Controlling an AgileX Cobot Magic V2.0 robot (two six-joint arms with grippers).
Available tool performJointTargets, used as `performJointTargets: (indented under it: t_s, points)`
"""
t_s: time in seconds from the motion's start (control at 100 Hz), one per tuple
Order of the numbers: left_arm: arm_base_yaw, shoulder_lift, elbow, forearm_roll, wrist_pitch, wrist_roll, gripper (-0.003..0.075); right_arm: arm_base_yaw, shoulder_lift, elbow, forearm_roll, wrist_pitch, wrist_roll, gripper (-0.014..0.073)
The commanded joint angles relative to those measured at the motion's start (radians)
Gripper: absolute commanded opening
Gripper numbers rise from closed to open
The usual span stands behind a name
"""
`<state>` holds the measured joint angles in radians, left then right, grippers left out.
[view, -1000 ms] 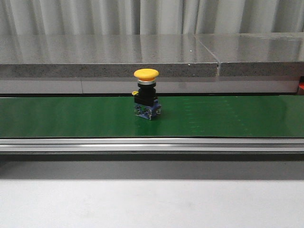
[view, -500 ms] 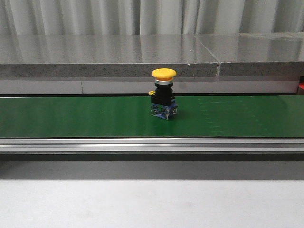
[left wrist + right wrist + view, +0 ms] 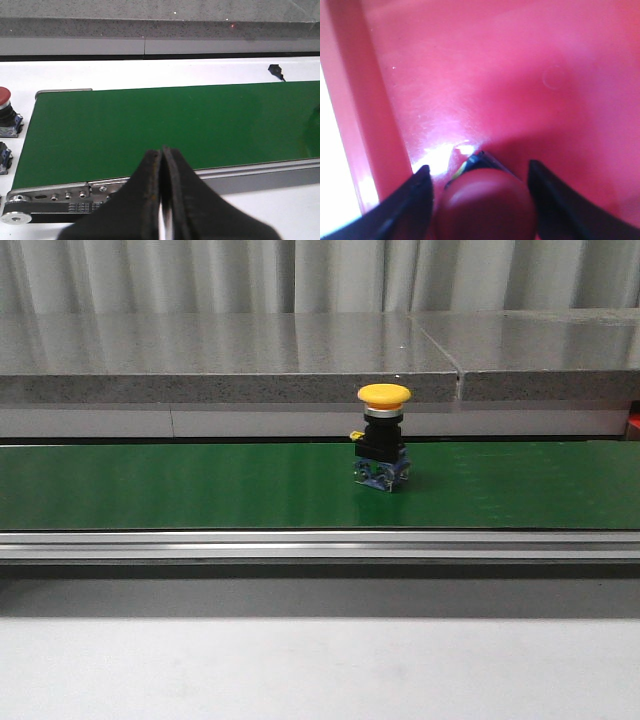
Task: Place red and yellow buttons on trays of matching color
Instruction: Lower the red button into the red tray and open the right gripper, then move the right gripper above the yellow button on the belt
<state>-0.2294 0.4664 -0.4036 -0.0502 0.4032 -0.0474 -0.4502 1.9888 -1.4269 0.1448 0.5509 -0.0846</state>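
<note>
Our right gripper (image 3: 477,187) stands open around a red button (image 3: 485,205) over the red tray (image 3: 520,75); our left gripper (image 3: 162,200) is closed, empty. We judge buttons rigid, light, top-heavy; grasp the black body. Upright on the green belt (image 3: 200,485): a yellow button (image 3: 383,437).

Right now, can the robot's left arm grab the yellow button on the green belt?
Probably not yet. The left end effector is shut, and its camera shows the belt and a red button beside it; the yellow button stands unblocked, though.
</note>
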Motion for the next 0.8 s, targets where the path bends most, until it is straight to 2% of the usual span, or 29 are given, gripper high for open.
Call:
performJointTargets:
  t_s: [0.0, 0.24, 0.51, 0.65, 0.79]
  points:
    - [-0.006, 0.004, -0.026, -0.001, -0.075, -0.009, -0.0019, -0.005, -0.055, -0.029, 0.005, -0.033, -0.01, 0.0561]
    - [-0.006, 0.004, -0.026, -0.001, -0.075, -0.009, -0.0019, -0.005, -0.088, -0.074, -0.002, -0.006, -0.01, 0.0584]
    - [-0.006, 0.004, -0.026, -0.001, -0.075, -0.009, -0.0019, -0.004, -0.25, -0.076, -0.029, 0.074, -0.063, 0.0584]
    - [-0.006, 0.004, -0.026, -0.001, -0.075, -0.009, -0.0019, 0.014, -0.364, -0.011, -0.029, 0.136, -0.115, 0.0582]
    - [-0.006, 0.004, -0.026, -0.001, -0.075, -0.009, -0.0019, 0.057, -0.487, 0.107, -0.028, 0.14, -0.12, 0.0582]
